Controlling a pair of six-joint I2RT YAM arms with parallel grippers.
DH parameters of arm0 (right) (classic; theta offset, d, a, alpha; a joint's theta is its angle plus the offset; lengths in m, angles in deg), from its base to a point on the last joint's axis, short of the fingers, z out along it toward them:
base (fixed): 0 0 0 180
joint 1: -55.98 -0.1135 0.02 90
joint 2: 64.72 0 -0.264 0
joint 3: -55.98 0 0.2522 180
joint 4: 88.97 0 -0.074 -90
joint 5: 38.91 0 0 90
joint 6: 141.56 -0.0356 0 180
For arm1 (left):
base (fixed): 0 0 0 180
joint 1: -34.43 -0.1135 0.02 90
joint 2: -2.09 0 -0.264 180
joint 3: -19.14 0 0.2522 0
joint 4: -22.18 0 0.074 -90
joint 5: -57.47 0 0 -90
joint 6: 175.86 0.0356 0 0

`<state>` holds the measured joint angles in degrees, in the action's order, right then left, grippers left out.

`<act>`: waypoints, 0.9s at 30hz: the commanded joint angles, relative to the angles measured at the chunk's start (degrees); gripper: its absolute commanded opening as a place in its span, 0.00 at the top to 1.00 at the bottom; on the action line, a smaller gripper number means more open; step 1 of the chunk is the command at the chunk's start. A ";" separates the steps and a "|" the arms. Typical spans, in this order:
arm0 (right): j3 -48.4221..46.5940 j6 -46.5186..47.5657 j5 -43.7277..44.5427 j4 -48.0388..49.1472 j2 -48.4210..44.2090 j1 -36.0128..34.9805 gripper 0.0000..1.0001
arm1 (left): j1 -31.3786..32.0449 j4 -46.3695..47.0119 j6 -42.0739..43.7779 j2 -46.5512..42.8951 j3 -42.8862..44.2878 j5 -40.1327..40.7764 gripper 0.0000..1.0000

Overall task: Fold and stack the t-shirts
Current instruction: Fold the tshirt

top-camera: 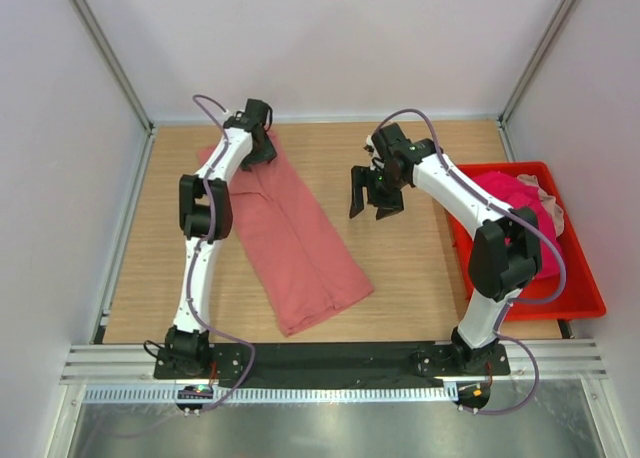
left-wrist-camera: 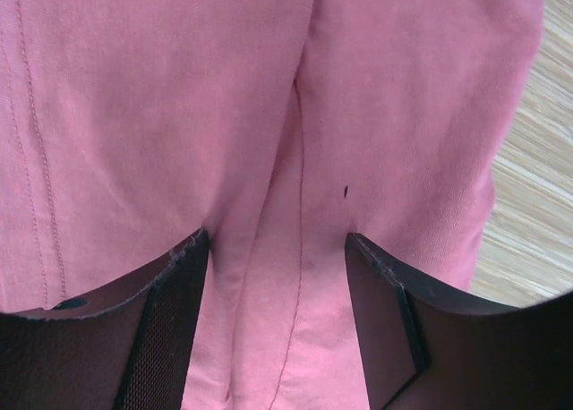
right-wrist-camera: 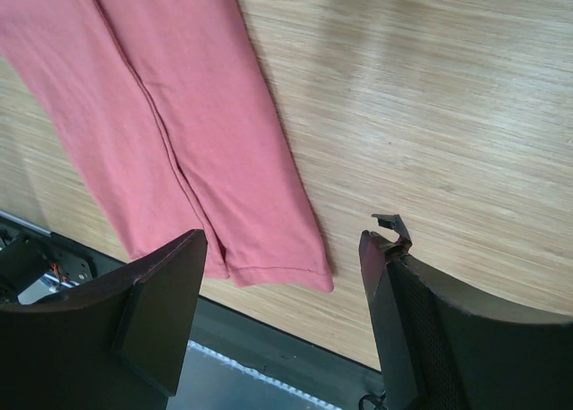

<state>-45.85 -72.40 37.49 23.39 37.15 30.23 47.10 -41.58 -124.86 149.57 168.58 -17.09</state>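
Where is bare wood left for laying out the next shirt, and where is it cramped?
Bare table shows between the salmon shirt and the red bin, beneath the open right tool, and along the back wall. Cramped: the bin, heaped with magenta and pale shirts, and the left half, covered by the salmon shirt and left tool.

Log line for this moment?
salmon t-shirt folded lengthwise on table | left hand open over it | right hand open, empty | red bin holds other shirts
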 commanded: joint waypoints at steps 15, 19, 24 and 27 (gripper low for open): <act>5.98 0.01 -2.47 4.49 -3.95 0.18 0.24 | 10.27 -1.33 4.10 8.44 7.23 -20.80 0.37; 8.35 -0.60 -3.97 5.55 -4.30 0.18 0.24 | 10.45 -1.77 4.81 5.55 7.41 -19.58 0.36; 11.95 -0.17 -7.57 6.78 -4.66 -0.34 0.23 | 9.31 -3.44 5.52 -2.01 5.13 -18.16 0.31; 13.97 -0.43 -7.66 7.22 -4.92 -0.87 0.22 | 8.34 -5.10 6.13 -7.63 3.54 -21.58 0.14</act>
<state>-33.24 -72.71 32.00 28.74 35.25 30.16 57.50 -42.35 -119.70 150.33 172.80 -34.97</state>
